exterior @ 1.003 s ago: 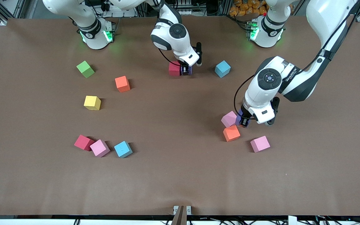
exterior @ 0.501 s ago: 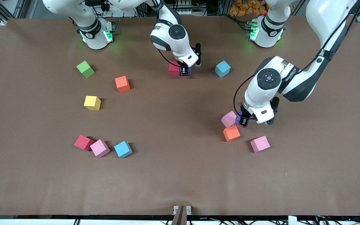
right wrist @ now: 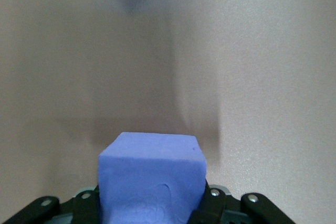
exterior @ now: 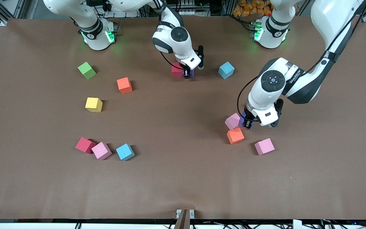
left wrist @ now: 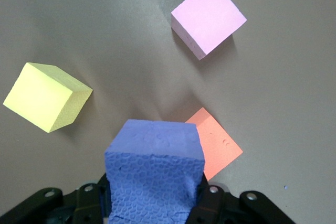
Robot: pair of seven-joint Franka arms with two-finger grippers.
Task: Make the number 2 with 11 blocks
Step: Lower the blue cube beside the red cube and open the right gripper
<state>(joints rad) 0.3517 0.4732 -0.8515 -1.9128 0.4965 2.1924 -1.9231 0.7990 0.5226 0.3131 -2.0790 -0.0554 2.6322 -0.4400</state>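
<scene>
Top centre of the front view, the right gripper (exterior: 187, 73) is clamped on a purple block (right wrist: 151, 177) close above the bench (exterior: 183, 184), just beside a red block (exterior: 176, 70). Toward the left arm's end, at mid-height in the frame, the left gripper (exterior: 247, 124) grips a second purple block (left wrist: 155, 174) over a small cluster: a pink block (exterior: 233, 121), an orange block (exterior: 235, 135) and, seen only in the left wrist view, a yellow block (left wrist: 47, 97). The other blocks lie scattered and of the 2 only the red block at top centre is laid yet: another pink (exterior: 264, 146) low in the frame, a blue (exterior: 226, 70) near the top, and toward the right arm's end a second orange (exterior: 124, 85), a yellow (exterior: 93, 104), a red (exterior: 85, 145), a pink (exterior: 101, 150) and a blue (exterior: 125, 151). A green cube (exterior: 86, 70) is not wanted.

Risks, as I judge them:
- The left gripper hangs well above three neighbours. Lowering the purple block here could shove the pink or orange block and skew them.
- The right gripper's fingers sit against the red block. Dragging could pull it along.
- Foam blocks held at one edge can twist on release and land crooked, spoiling the line of the digit.
- Both arms may head for the middle of the bench together, so they could collide.
</scene>
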